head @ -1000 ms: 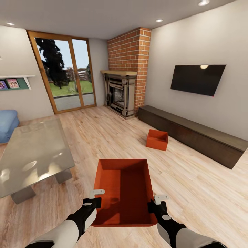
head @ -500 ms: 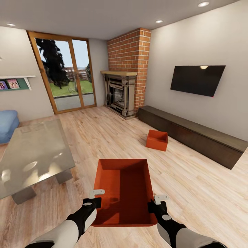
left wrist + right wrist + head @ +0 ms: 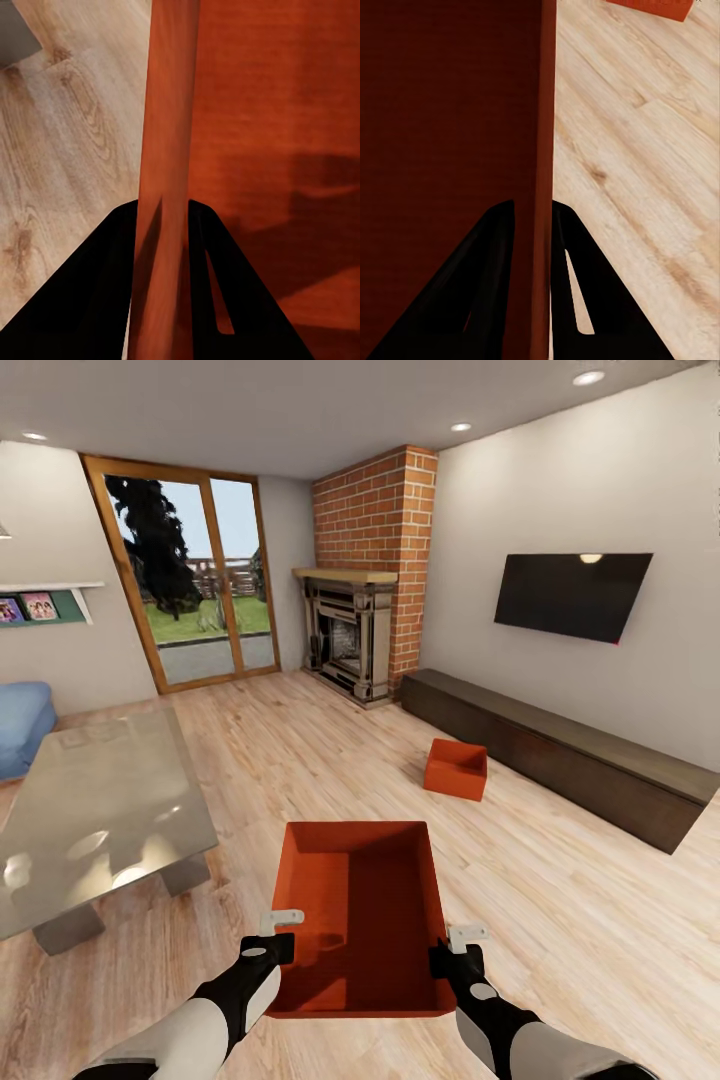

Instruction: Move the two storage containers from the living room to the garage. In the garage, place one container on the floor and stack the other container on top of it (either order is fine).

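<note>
Looking down from the head view, the near storage container [image 3: 360, 915] hangs between both arms above the light wood plank floor [image 3: 560, 900], the left gripper [image 3: 281, 928] clamped on its left wall and the right gripper [image 3: 462, 946] clamped on its right wall. The second storage container [image 3: 456, 768] sits on the planks beyond the held container, just in front of the long dark low cabinet [image 3: 570, 755] and well apart from the brick fireplace [image 3: 365, 575]; a glass-topped table [image 3: 90, 815] stands to the held container's left. At the left wrist, black fingers [image 3: 105, 300] straddle the thin orange wall [image 3: 166, 187], pressed against it on both sides. At the right wrist, dark fingers [image 3: 577, 300] likewise pinch the upright wall [image 3: 544, 150], and a corner of the second container [image 3: 652, 7] shows far across the planks.
</note>
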Available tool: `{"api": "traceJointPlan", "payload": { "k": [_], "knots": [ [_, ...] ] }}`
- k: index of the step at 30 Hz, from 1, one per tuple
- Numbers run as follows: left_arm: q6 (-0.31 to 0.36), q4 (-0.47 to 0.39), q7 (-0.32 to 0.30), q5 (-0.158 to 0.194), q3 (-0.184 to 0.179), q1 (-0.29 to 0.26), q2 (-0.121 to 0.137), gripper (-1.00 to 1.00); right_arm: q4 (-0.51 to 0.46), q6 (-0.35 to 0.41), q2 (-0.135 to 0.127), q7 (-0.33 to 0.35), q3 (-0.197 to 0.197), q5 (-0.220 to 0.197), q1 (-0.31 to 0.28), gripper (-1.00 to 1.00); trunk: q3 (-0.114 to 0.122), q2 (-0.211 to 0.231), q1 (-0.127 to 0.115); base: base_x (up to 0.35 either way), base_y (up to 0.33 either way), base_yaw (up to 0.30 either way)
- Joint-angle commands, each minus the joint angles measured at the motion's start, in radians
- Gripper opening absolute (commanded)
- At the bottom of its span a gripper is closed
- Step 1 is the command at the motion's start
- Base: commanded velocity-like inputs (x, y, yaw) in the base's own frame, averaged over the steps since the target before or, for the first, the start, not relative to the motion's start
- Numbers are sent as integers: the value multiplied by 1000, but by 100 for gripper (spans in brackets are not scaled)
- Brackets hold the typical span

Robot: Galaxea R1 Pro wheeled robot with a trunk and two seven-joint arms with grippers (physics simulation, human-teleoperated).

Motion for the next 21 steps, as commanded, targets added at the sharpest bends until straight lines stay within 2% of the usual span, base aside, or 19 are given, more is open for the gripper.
{"api": "traceJointPlan", "payload": {
  "k": [1, 21],
  "knots": [
    [5, 2, 9, -2, 26, 0, 0, -100, -2, -30, 0, -12, -70, -18, -2, -100, 0, -1, 0, 0, 0, 0],
    [5, 2, 9, -2, 26, 0, 1, -100, -2, -31, 0, -12, -70, -19, -2, -100, 32, -1, 0, 0, 0, 0]
  ]
}}
